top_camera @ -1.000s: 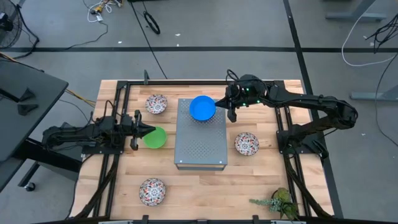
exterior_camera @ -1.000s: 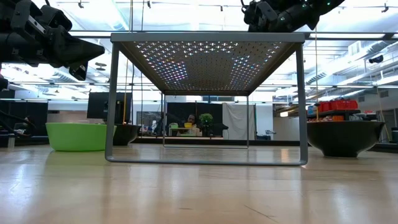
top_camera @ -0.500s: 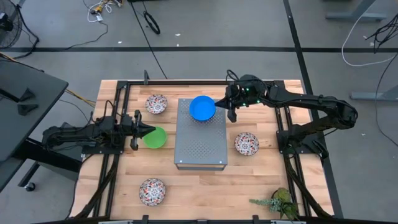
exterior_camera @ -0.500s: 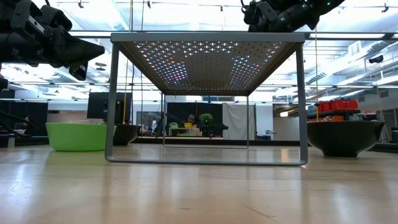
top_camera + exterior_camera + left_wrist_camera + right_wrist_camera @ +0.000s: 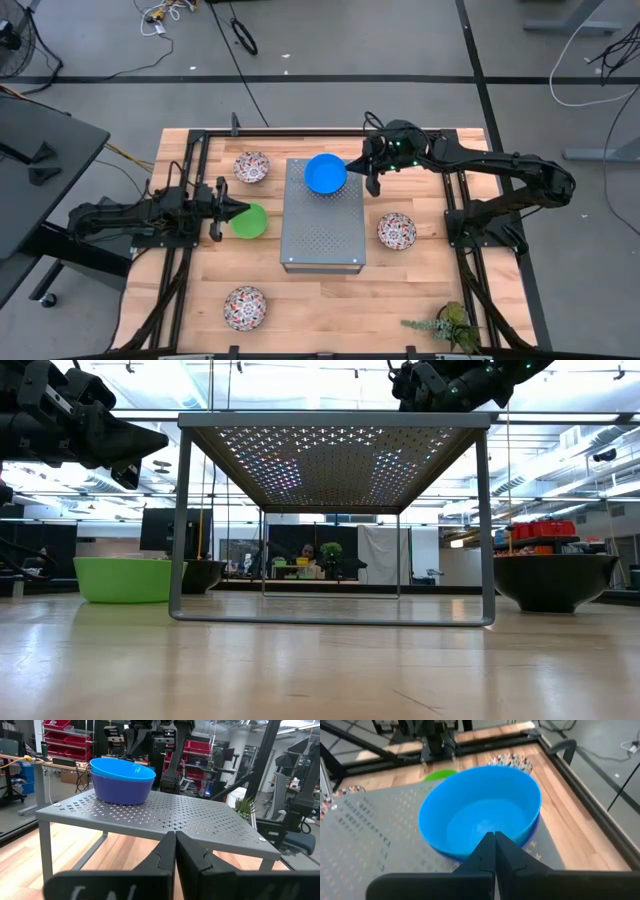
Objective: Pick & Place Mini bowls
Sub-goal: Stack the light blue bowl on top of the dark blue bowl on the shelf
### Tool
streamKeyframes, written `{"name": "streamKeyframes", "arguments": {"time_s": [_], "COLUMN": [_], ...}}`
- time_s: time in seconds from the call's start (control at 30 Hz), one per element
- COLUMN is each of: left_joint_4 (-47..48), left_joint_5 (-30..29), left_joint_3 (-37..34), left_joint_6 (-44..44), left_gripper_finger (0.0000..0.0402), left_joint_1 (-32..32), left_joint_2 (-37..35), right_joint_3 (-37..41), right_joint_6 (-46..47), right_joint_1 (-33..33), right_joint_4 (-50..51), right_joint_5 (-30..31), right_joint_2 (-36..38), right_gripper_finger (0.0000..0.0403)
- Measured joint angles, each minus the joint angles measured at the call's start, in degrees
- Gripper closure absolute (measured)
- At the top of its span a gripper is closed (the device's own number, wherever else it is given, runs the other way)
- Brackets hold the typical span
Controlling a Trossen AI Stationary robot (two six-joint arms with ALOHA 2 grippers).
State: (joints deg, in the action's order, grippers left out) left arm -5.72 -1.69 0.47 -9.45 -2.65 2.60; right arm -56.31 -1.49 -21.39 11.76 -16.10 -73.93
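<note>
Bright blue is what catches my eye first: the bright blue bowl [image 5: 325,173] sits on the far end of the grey perforated metal box [image 5: 322,230], nested in a navy bowl [image 5: 121,792] whose darker wall shows below its rim in my left wrist view. I see the right tool [image 5: 372,178] hanging just beside that stack, at the box's right far corner, its fingers clenched together on nothing; in the right wrist view its dark fingers [image 5: 492,851] meet in front of the blue bowl's near rim. My left tool [image 5: 238,211] hovers at the left side of the box, also pinched shut and empty, right at the edge of the green bowl [image 5: 249,221], which rests on the wooden table [image 5: 320,300] just beside the box. Three white floral bowls stand on the table: one [image 5: 251,167] near the far left corner of the box, one [image 5: 396,231] to the right of the box, and one [image 5: 245,307] near the front left. I also see a small plant [image 5: 447,325] at the front right corner of the table.
</note>
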Motion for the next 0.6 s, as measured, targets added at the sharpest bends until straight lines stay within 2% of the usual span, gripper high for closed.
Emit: {"name": "streamKeyframes", "arguments": {"time_s": [0.3, 0.6], "left_joint_4": [0.0, 0.0], "left_joint_5": [0.0, 0.0], "left_joint_3": [0.0, 0.0], "left_joint_6": [0.0, 0.0], "left_gripper_finger": [0.0387, 0.0387], "left_joint_1": [0.0, 0.0], "left_joint_2": [0.0, 0.0], "right_joint_3": [0.0, 0.0], "right_joint_6": [2.2, 3.7], "right_joint_1": [0.0, 0.1], "right_joint_4": [-6.3, -7.8], "right_joint_5": [-1.4, -0.8], "right_joint_2": [-0.5, -3.9], "right_gripper_finger": [0.0403, 0.0403]}}
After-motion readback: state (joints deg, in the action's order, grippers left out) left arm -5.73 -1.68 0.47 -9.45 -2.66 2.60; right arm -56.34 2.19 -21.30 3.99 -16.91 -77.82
